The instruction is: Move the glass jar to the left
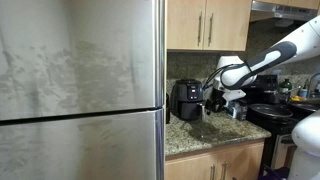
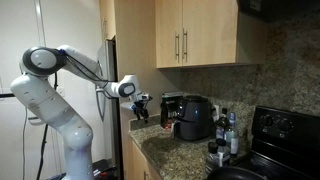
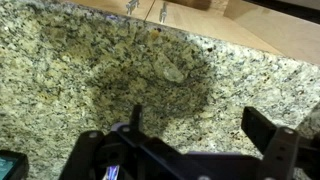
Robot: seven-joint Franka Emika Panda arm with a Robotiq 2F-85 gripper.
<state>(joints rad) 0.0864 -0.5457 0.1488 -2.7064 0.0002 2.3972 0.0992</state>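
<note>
Worktop [image 3: 80,70]: speckled granite slab, lying bare across most of the wrist view, with a soft shadow falling near its centre.

End effector [image 3: 198,122]: entering the wrist view from 6 o'clock. Its fingers [image 3: 264,130] are standing spread apart and gripping nothing, with only granite showing between them. In an exterior view it is hanging well above the slab, at 3 o'clock of the black appliance [image 1: 185,100] and near it.

Arm [image 2: 60,75]: white, reaching out over the counter edge from its base at 9 o'clock in an exterior view.

Glass jar [image 1: 239,111]: possibly the small pale container standing on the slab at 3 o'clock of the end effector, just beside it. It is too small and blurred for the identification to be firm, and it is not appearing in the wrist view.

Bottles [image 2: 226,130]: a small dark cluster standing at 3 o'clock of the black appliance, between it and the stove [image 2: 290,125].

Refrigerator [image 1: 80,90]: stainless steel, filling the 9 o'clock half of an exterior view.

Cabinets [image 2: 195,35]: light wood, hanging above the counter. Two metal handles [image 3: 160,10] are showing at 12 o'clock in the wrist view
</note>
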